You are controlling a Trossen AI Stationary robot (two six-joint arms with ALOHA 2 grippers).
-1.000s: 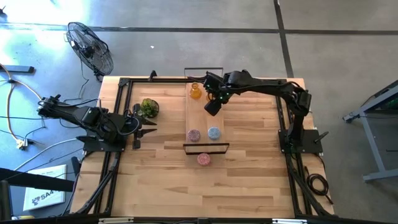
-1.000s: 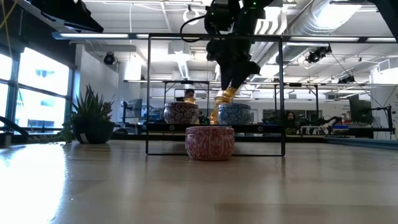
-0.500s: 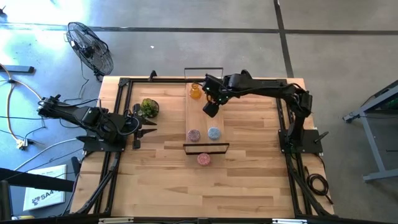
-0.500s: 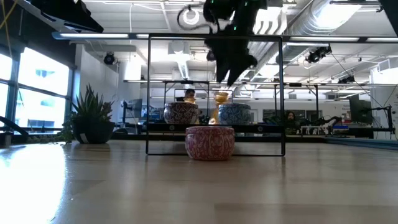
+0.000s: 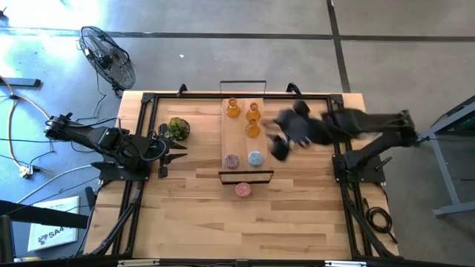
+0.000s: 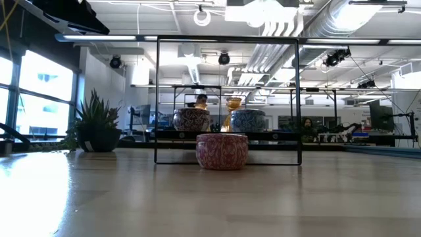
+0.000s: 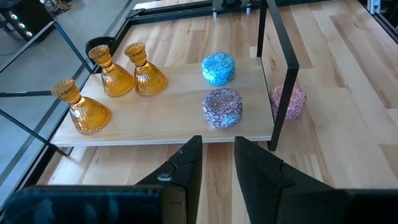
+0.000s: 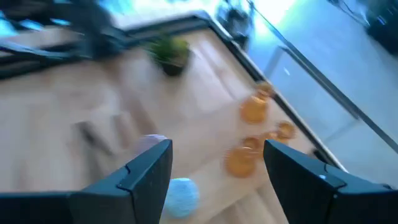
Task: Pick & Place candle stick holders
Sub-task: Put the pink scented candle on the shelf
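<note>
Three amber candle stick holders (image 5: 253, 129) (image 7: 111, 71) stand upright on a pale board (image 5: 240, 141) inside a black wire frame. A pink holder (image 5: 231, 161) and a light-blue one (image 5: 255, 158) sit on the board's near end. Another pink holder (image 5: 243, 190) (image 6: 222, 150) rests on the table just outside the frame. My right gripper (image 5: 278, 150) (image 8: 214, 180) hangs blurred to the right of the board, open, with nothing between its fingers. My left gripper (image 5: 167, 153) (image 7: 217, 162) waits at the table's left, its fingers a little apart and holding nothing.
A green potted plant (image 5: 177, 128) stands on the table left of the board, close to my left gripper. The frame's black posts (image 7: 280, 68) rise around the board. Bare wood lies toward the near edge. A floor fan (image 5: 107, 55) stands beyond the far left corner.
My right gripper has let go of an amber holder, which now stands upright on the board beside the other two. The gripper then rose out of the low view and swung fast toward the table's right edge, turning as it went.
</note>
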